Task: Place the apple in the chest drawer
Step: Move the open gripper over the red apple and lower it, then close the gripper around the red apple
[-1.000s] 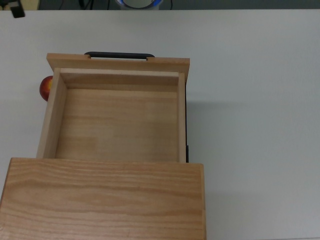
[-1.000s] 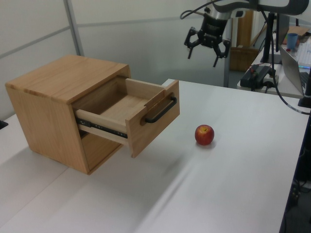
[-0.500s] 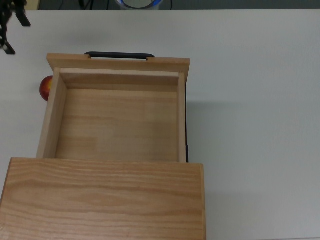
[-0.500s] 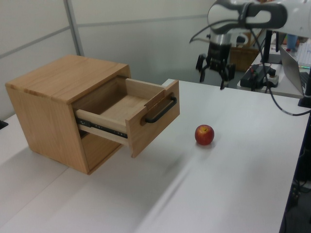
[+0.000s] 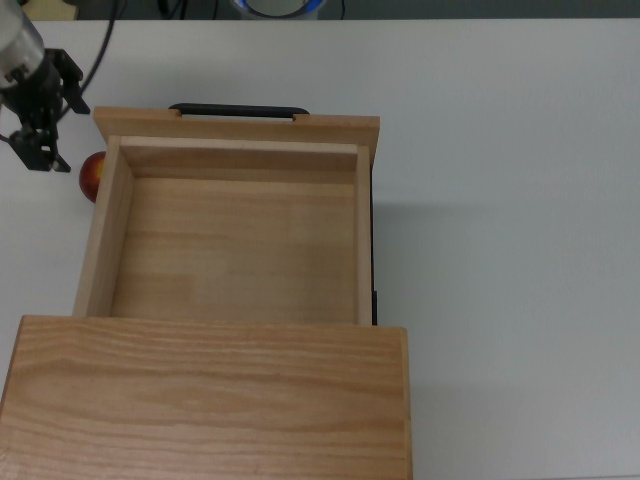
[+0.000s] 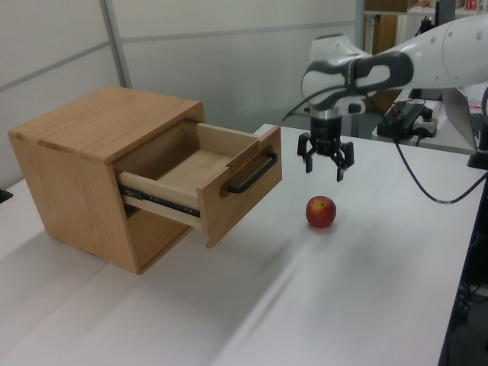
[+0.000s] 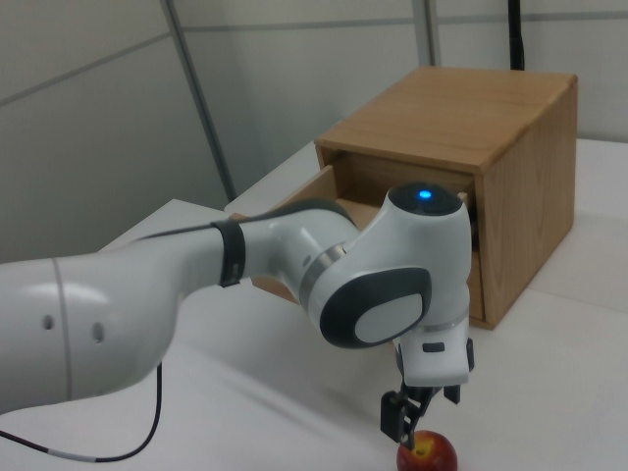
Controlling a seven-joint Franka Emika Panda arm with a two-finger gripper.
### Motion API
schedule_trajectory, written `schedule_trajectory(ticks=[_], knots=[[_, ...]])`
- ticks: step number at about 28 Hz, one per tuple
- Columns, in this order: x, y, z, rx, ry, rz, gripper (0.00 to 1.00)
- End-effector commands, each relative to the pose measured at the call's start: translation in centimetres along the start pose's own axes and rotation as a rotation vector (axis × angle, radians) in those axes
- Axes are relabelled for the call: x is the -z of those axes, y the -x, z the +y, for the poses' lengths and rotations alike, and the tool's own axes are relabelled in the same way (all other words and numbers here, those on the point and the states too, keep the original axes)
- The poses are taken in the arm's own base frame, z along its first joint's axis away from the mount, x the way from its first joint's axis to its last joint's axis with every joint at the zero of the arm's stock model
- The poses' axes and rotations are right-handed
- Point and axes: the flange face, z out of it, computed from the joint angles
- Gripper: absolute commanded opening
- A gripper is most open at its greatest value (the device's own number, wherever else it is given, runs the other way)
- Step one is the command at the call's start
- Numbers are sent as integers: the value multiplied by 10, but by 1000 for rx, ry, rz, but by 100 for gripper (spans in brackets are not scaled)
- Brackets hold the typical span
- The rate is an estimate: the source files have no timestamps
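Lab or office test cell: white table (image 6: 381, 252), grey partition panels (image 6: 213, 61), a neighbouring desk (image 6: 427, 137) with cables and a laptop.

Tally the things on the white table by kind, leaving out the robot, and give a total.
Apple: 1
Chest: 1
Drawer, pulled open and empty: 1
Total: 3
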Motion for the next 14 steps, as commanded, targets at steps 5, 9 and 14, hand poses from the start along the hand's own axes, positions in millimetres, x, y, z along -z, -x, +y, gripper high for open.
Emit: schedule_trajectory(ticks=[5, 9, 14], knots=[[-28, 15, -7, 32, -14, 52, 100], [-41, 20, 1, 43, -20, 57, 100], [-53, 23, 20, 65, 12, 75, 100]])
